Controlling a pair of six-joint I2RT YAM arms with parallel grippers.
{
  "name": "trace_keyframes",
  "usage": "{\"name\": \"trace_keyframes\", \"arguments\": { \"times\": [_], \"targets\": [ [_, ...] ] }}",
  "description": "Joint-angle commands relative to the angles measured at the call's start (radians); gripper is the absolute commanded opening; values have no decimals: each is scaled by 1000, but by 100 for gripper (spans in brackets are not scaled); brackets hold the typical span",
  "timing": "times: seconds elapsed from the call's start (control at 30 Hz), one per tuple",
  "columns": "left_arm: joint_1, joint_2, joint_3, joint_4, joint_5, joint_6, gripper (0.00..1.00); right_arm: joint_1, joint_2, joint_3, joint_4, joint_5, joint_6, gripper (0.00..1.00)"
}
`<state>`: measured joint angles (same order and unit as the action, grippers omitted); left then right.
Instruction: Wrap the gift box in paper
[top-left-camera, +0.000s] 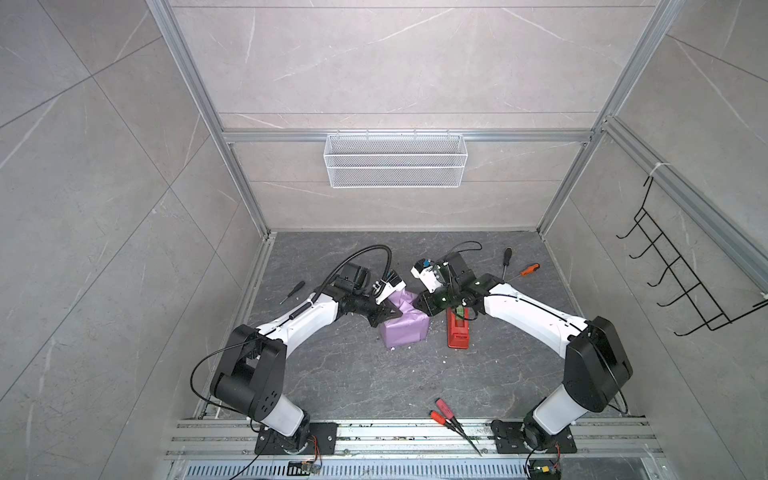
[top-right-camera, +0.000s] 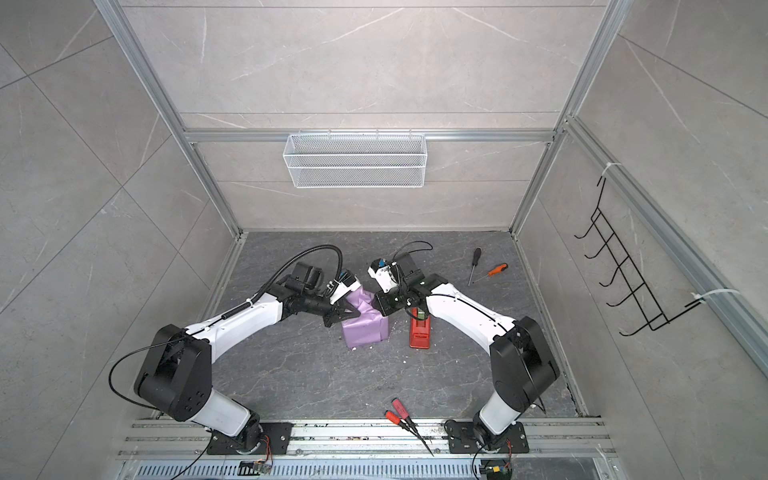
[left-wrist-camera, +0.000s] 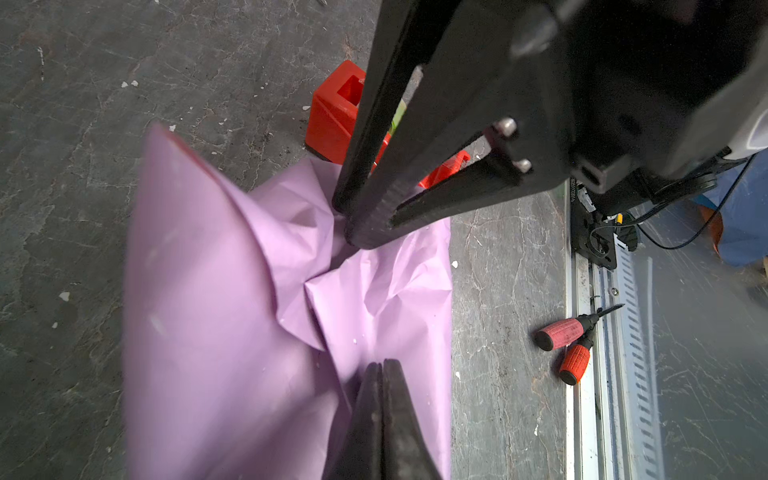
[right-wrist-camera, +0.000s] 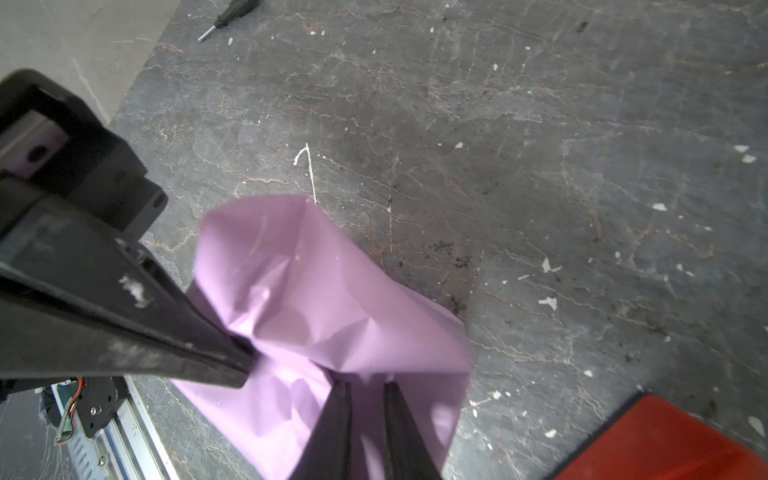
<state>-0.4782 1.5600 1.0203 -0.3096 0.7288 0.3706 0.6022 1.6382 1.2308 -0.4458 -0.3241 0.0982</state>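
The lilac paper is folded round a box-shaped bundle in the middle of the dark floor. The gift box itself is hidden inside it. The bundle's far end is gathered into creased folds. My left gripper is shut, its tip pressed onto the paper on top of the bundle; no paper shows between its fingers. Facing it from the other side, my right gripper stands open by a narrow gap, tips at the gathered fold.
A red tape dispenser stands just right of the bundle, under my right wrist. Screwdrivers lie at the back left and back right. Two red-handled tools lie by the front rail.
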Motion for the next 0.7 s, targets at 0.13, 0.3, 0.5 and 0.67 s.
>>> {"name": "trace_keyframes", "arguments": {
  "times": [0.13,0.3,0.5,0.67],
  "targets": [
    [1,17,-43,-59,-123,26,0,42,26,-4,-97,99,-16,12],
    [1,15,-46,-58,-124,26,0,45,-41,-7,-85,118,-10,13],
    [2,12,-49,-55,-129,26,0,18,-182,-15,0,-64,38,7],
    [3,11,-49,-56,-129,25,0,19,-207,-167,228,-200,203,0]
  ]
}}
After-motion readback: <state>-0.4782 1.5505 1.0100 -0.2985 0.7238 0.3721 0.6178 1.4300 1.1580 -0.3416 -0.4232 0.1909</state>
